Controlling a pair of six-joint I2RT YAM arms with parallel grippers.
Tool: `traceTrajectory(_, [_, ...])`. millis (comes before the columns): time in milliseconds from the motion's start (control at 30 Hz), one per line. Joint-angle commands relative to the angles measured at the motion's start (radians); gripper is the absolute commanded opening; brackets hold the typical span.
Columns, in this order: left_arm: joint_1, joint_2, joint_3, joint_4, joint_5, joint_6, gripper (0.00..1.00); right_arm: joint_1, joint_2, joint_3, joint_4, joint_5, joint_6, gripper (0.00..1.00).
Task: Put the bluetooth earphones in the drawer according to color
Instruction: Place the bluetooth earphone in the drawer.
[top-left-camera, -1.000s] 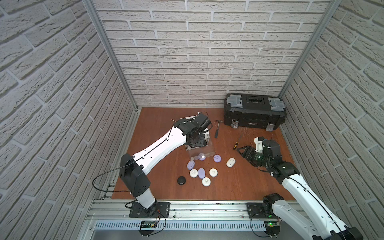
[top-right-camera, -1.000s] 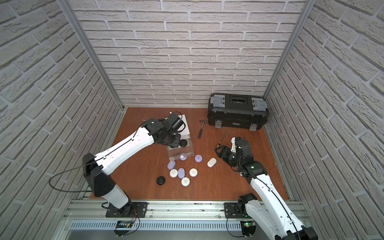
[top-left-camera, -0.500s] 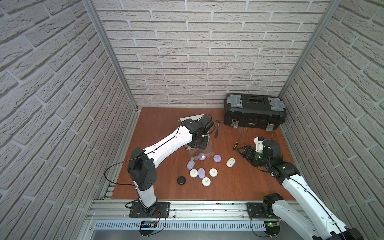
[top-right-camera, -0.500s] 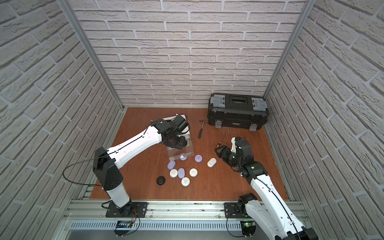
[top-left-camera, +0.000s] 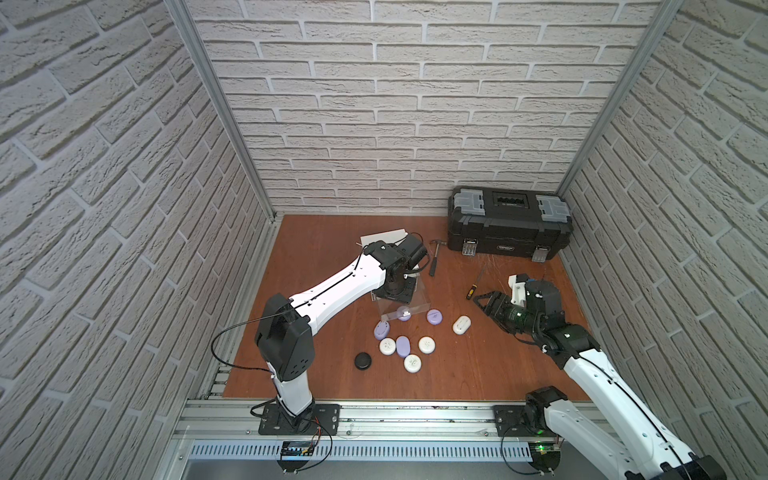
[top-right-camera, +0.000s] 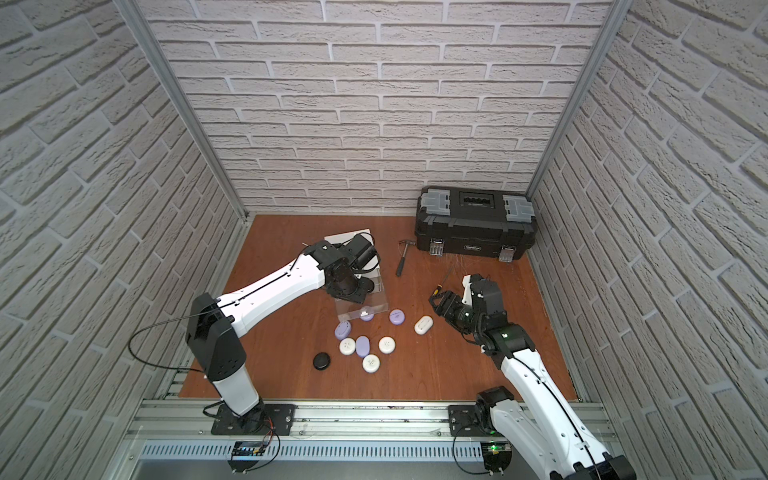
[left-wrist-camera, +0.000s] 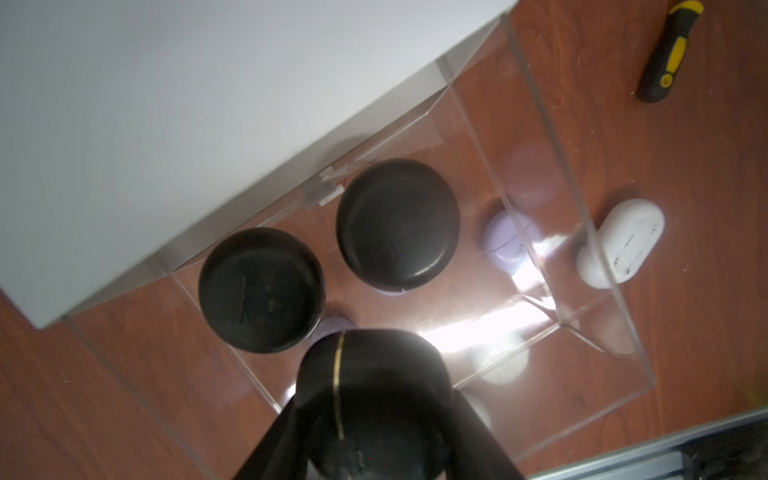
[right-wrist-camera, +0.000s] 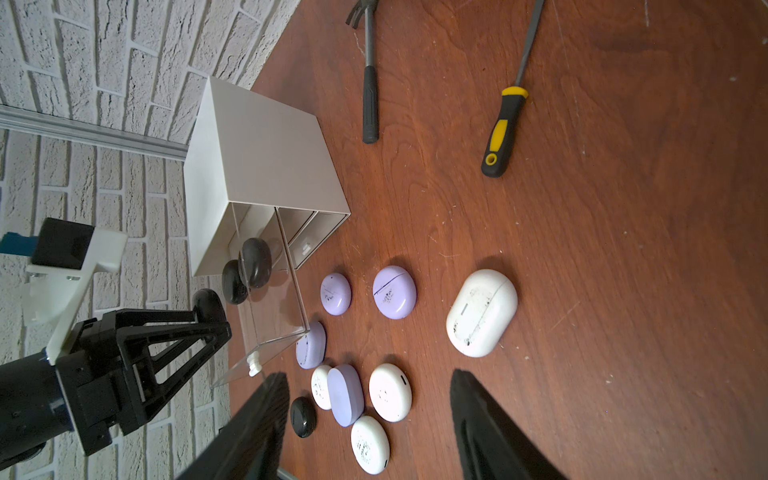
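The drawer cabinet (top-left-camera: 382, 237) is a white cube, and its top clear drawer (left-wrist-camera: 582, 257) is pulled out. Two black earphones (left-wrist-camera: 261, 291) (left-wrist-camera: 397, 222) lie in that drawer. My left gripper (left-wrist-camera: 374, 419) hangs over it, shut on a third black case (right-wrist-camera: 208, 305). In front of the drawer, lavender (top-left-camera: 434, 317), white (top-left-camera: 461, 324) and one black (top-left-camera: 363, 360) earphones lie loose on the wooden floor. My right gripper (right-wrist-camera: 370, 388) is open and empty, well above the floor to the right of the white oval case (right-wrist-camera: 482, 311).
A black toolbox (top-left-camera: 509, 224) stands at the back right. A hammer (top-left-camera: 435, 259) and a yellow-handled screwdriver (top-left-camera: 473, 289) lie between the cabinet and my right gripper (top-left-camera: 484, 301). Brick walls close in three sides.
The left arm has swung, bringing its gripper and the black case a little forward over the open drawer. The right arm has not moved.
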Motion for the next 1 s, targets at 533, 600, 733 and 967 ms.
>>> traceTrajectory(533, [-0.004, -0.035, -0.053, -0.022, 0.01, 0.027, 0.37, -0.011, -0.012, -0.019, 0.039, -0.003, -0.003, 0.66])
traceTrajectory(600, [-0.003, -0.033, -0.055, -0.024, 0.011, 0.031, 0.37, -0.012, -0.011, -0.02, 0.039, -0.003, -0.004, 0.66])
traceTrajectory(733, [-0.004, -0.028, -0.052, -0.026, 0.012, 0.035, 0.37, -0.013, -0.012, -0.022, 0.039, -0.004, -0.002, 0.66])
traceTrajectory(967, [-0.007, -0.014, -0.041, -0.034, 0.014, 0.036, 0.38, -0.012, -0.013, -0.022, 0.038, -0.004, -0.004, 0.67])
